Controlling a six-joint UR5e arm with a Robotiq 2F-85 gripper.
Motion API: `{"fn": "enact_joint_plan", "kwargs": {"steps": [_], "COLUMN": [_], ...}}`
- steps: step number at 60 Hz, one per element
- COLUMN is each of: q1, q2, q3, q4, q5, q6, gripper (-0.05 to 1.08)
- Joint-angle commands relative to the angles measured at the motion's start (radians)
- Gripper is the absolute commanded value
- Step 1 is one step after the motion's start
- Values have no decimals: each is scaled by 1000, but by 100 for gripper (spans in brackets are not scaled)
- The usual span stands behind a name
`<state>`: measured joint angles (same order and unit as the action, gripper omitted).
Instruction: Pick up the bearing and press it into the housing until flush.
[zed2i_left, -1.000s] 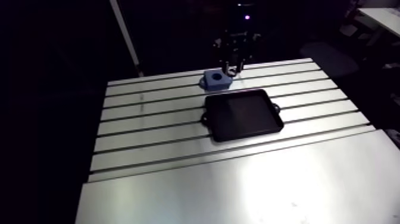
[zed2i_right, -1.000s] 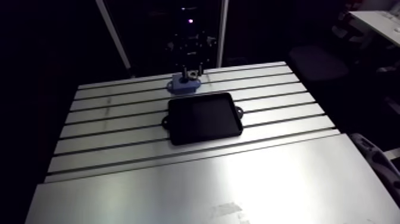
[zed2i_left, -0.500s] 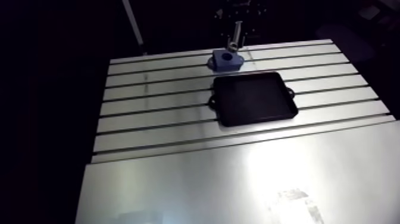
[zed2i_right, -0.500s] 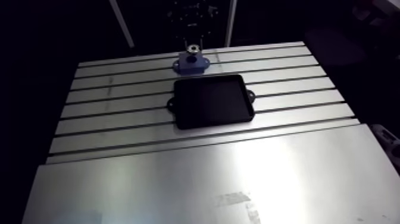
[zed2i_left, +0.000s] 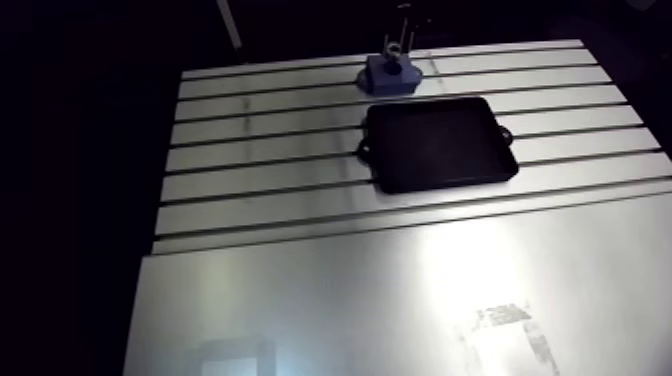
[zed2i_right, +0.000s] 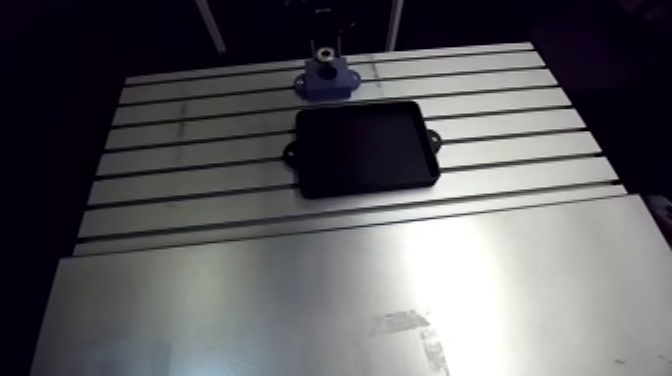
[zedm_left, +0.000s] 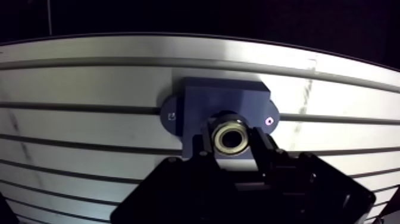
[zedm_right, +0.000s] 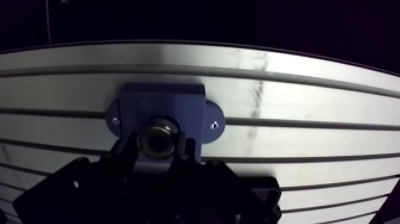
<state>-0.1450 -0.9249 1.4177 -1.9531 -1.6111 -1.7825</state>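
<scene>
2 fingers (zedm_left: 261, 148) pinch the bearing (zedm_left: 230, 137) between them, so my gripper (zedm_right: 158, 142) is clamped on it. It hangs right over the blue housing (zed2i_left: 392, 76), upper centre in the arm view. I'd say the push goes straight down.

Open table (zed2i_left: 260, 150) left of the blue housing (zed2i_left: 392, 76) and across the near half. Blocked just beside the housing, nearer side, by a black tray (zed2i_left: 440, 143). Under the claw (zedm_left: 231, 140), clamped on the bearing (zedm_left: 231, 136), only the housing.
</scene>
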Motion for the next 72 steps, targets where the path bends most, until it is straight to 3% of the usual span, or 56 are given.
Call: {"fn": "enact_joint_plan", "kwargs": {"steps": [1,72], "q1": [1,1], "q2": [11,24], "q3": [-3,10], "q4": [-4,-8], "q5": [-2,-2], "q6": [2,5], "gripper": [70,70]}}
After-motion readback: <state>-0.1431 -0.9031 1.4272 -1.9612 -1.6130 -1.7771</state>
